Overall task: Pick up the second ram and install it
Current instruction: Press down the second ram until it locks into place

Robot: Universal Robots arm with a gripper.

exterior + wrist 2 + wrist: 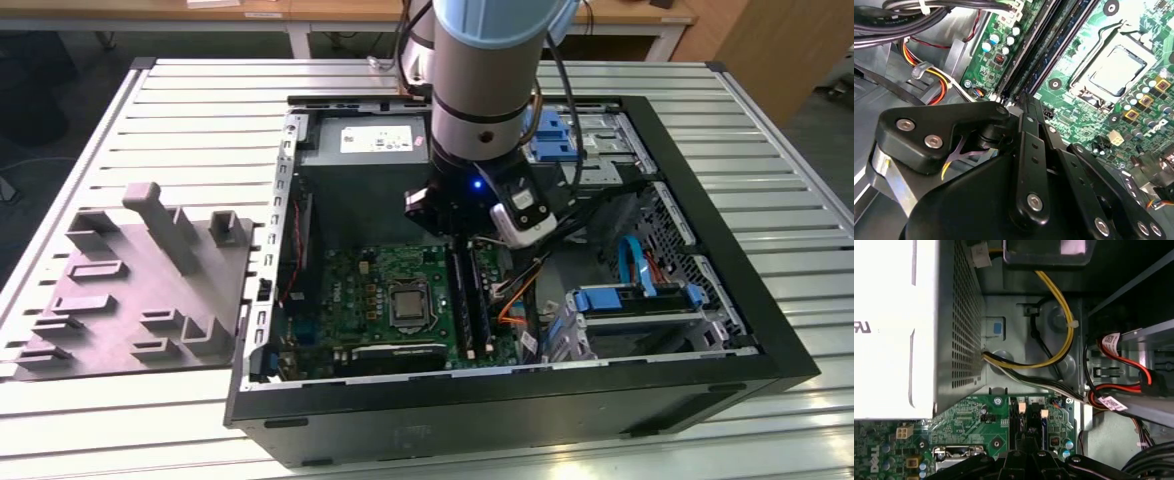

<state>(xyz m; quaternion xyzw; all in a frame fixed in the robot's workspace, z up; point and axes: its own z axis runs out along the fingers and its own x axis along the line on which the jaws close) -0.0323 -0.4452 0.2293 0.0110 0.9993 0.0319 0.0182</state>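
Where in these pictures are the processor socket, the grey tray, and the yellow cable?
Processor socket (1114,75), second wrist view, on its metal cover.
Grey tray (127,300), exterior view, on its flat base.
Yellow cable (1066,325), first wrist view, along its curve.

A green motherboard (387,290) lies inside the black computer case (534,400). The power-supply box (360,140) is grey, the plastic tray (134,290) dull grey-mauve, the ribbed table (200,110) pale silver. Drive brackets (627,298) are blue; yellow cables (1054,340) and red cables (1134,365) run beside them.

second ram (461,290), dark strip, upright in motherboard slot
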